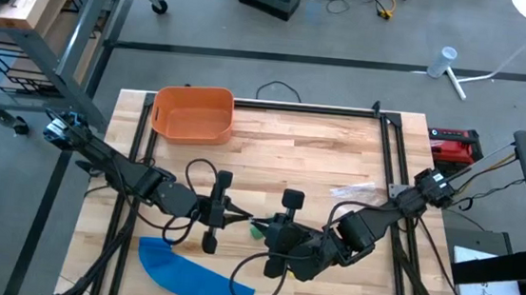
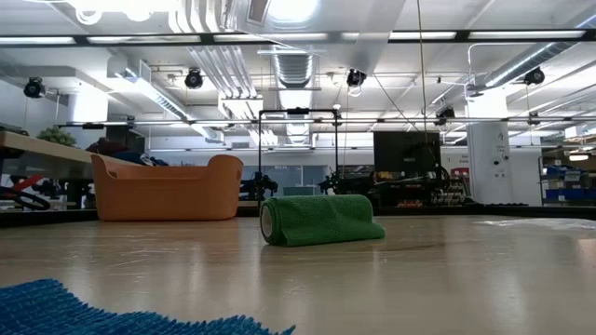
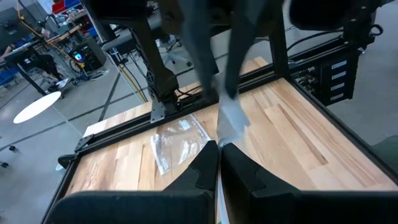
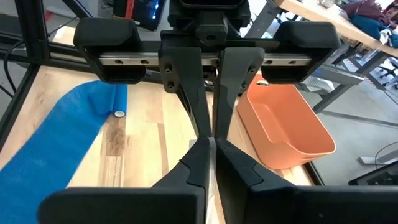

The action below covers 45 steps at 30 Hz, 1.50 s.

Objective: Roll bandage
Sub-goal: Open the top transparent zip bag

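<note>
From overhead, both arms meet low in the middle of the frame, tips pointing at each other over the wooden counter [image 1: 320, 152]. The left pincer [image 1: 240, 220] comes in from the left, its fingers pressed together to a point. The right pincer [image 1: 263, 230] reaches in from the right; its own wrist view shows its fingers [image 4: 200, 155] closed to a hairline, tip to tip with the other arm's. Just below the two tips sits a small patch of green, the bandage [image 1: 256, 228]. Whether either one actually grips it, I cannot tell from above.

In the level view across the counter the bandage [image 2: 319, 221] sits at centre frame as a green roll lying on its side, its spiral end facing left, resting on the wood. No arm shows in that picture.

An orange bin [image 1: 193, 113] stands in the upper left part of the counter, well apart from the pincers. A blue cloth [image 1: 190, 275] lies along the bottom edge, left of centre, below the left arm. A crumpled clear plastic wrapper [image 1: 353, 190] lies right of centre, just above the right arm. A red device [image 1: 454, 145] sits just off the counter's upper right corner
</note>
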### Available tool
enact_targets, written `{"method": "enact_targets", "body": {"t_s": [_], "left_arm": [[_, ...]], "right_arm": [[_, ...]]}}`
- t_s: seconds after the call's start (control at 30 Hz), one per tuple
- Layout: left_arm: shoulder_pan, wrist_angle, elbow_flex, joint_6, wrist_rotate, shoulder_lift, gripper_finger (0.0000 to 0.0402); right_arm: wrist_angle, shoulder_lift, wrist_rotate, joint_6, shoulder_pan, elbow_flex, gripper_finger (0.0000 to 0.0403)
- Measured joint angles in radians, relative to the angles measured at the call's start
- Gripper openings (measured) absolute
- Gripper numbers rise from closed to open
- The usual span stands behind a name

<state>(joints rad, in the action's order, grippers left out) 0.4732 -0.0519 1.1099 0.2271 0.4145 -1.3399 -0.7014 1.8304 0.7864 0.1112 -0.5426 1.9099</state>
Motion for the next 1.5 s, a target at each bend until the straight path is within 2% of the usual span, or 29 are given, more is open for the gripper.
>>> {"method": "enact_targets", "body": {"t_s": [0.23, 0.47, 0.6, 0.93, 1.3, 1.5], "left_arm": [[0.001, 0.003, 0.000, -0.014, -0.005, 0.000, 0.0000], [-0.008, 0.011, 0.000, -0.049, 0.001, 0.000, 0.0000], [-0.015, 0.015, 0.000, -0.063, 0.000, 0.000, 0.0000], [-0.016, 0.009, 0.000, -0.068, 0.000, 0.000, 0.0000], [-0.018, 0.004, 0.000, -0.073, 0.005, 0.001, 0.0000], [-0.019, 0.004, 0.000, -0.079, 0.005, 0.001, 0.0000]], "right_arm": [[0.000, -0.010, -0.001, 0.000, 0.000, 0.004, 0.0060], [0.001, -0.010, -0.038, 0.001, 0.000, 0.005, 0.0070], [0.000, -0.009, -0.077, 0.001, 0.000, 0.005, 0.0063], [0.000, -0.007, -0.077, -0.005, 0.003, 0.005, 0.0034], [0.003, -0.003, -0.076, -0.007, 0.018, 0.003, 0.0040], [0.001, -0.003, -0.069, -0.009, 0.019, 0.006, 0.0021]]}}
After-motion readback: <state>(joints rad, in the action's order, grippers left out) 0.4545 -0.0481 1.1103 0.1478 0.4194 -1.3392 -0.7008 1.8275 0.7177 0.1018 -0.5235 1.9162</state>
